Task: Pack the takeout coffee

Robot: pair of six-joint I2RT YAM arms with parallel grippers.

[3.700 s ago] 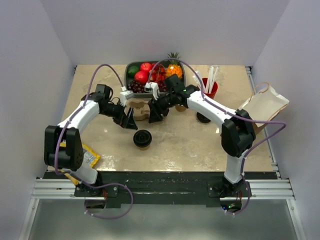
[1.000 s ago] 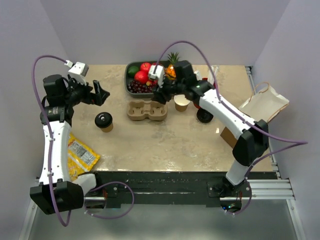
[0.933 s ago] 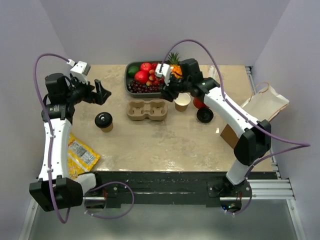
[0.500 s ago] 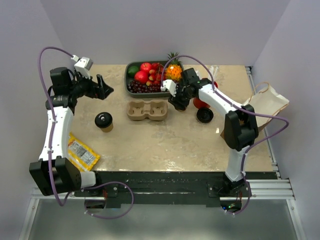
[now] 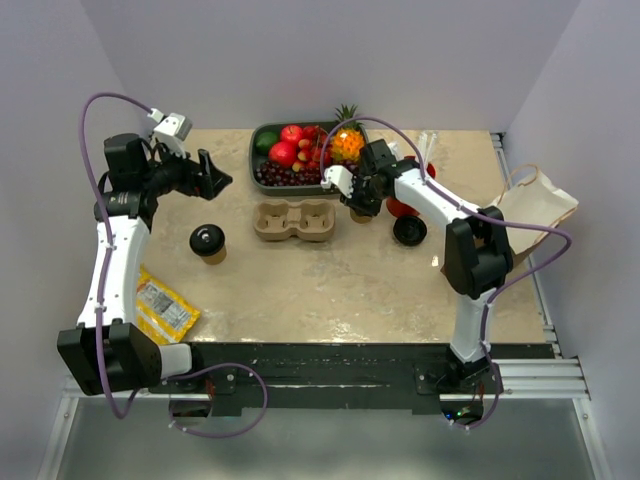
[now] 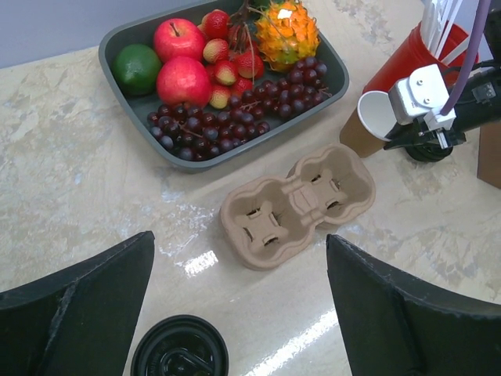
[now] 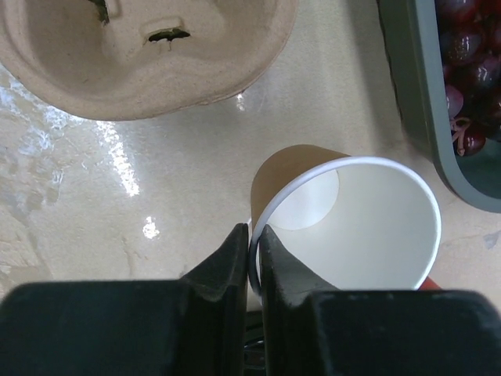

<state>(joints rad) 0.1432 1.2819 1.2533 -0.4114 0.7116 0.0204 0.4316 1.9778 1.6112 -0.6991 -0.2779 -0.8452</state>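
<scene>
1. Top view: L gripper [image 5: 213,176] is up over the far-left of the table [image 5: 350,290], fingers wide, nothing between them. Lidded kraft cup [image 5: 207,241] stands upright on the table near of it, left of the cardboard carrier [image 5: 295,221] and apart from it. R gripper [image 5: 357,200] sits low, just right of the carrier and in front of the fruit tray [image 5: 262,135]. Loose black lid [image 5: 408,231] lies flat on the table to the right of the R gripper. Paper bag [image 5: 530,208] is at the right edge, snack packet [image 5: 160,305] near-left.
2. L wrist view: both fingers [image 6: 78,298] are spread to the frame sides. Lidded cup is at the bottom edge btwn them, untouched. Carrier is mid-frame, tray beyond it. Open kraft cup [image 6: 376,121], cream inside, is btwn the carrier and the red cup w/ straws [image 6: 403,63], w/ the R gripper at its rim.
3. R wrist view: fingers [image 7: 235,258] are narrow, pinched on the open cup's near rim, one inside and one outside the wall. Carrier edge is upper left, tray corner w/ grapes [image 7: 470,63] upper right.
</scene>
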